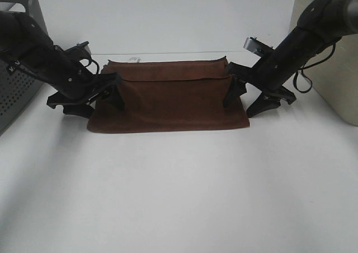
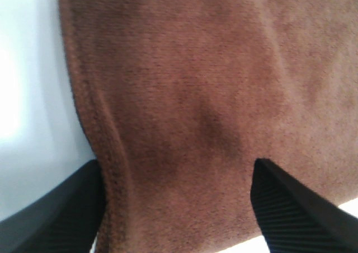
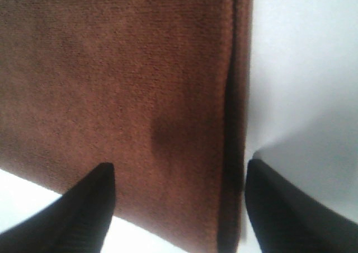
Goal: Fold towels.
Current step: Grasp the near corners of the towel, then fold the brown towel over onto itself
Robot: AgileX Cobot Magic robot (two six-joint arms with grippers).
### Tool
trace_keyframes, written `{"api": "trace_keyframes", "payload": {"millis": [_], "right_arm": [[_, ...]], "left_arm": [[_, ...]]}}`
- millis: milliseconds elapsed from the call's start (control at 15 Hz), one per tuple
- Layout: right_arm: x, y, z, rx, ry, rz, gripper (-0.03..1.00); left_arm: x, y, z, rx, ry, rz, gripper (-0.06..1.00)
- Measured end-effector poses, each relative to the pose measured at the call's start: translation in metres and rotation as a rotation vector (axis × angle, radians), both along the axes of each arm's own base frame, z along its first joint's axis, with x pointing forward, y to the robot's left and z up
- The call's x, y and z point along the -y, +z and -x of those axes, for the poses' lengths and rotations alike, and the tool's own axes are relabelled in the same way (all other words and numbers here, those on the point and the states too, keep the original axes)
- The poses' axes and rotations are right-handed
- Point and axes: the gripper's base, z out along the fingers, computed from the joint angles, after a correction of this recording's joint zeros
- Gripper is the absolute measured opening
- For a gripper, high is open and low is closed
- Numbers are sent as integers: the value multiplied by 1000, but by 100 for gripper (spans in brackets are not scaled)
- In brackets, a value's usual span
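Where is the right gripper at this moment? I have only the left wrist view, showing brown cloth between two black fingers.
Observer: The right gripper is open and straddles the right short edge of the towel. It mirrors the left gripper at the opposite edge.
Operator: Is the towel folded yet?
Observer: It lies in layers. A layer edge crosses it near the far side.
Operator: Any tag showing?
Observer: Yes, a small white tag shows at the far edge, left of centre.
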Motion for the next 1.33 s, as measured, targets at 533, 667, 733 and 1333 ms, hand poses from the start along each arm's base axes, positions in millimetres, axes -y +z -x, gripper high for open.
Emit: {"api": "trace_keyframes", "payload": {"millis": [533,667,733,1333], "right_arm": [[-8,-14,-1,-21,-23,-26,3],[-7,-13,1,-31,-8,-16,0],[-6,-11,3,-41,5,-6,0],[7,12,109,-151,-30,23,0]], "left_arm": [[3,-7,3,-26,-39,-19,3],[3,-2,5,-31,-61,-26,2],[2,6,6,-22,-77,-31,2],[-21,20,107,-151,-88,-99,2]]}}
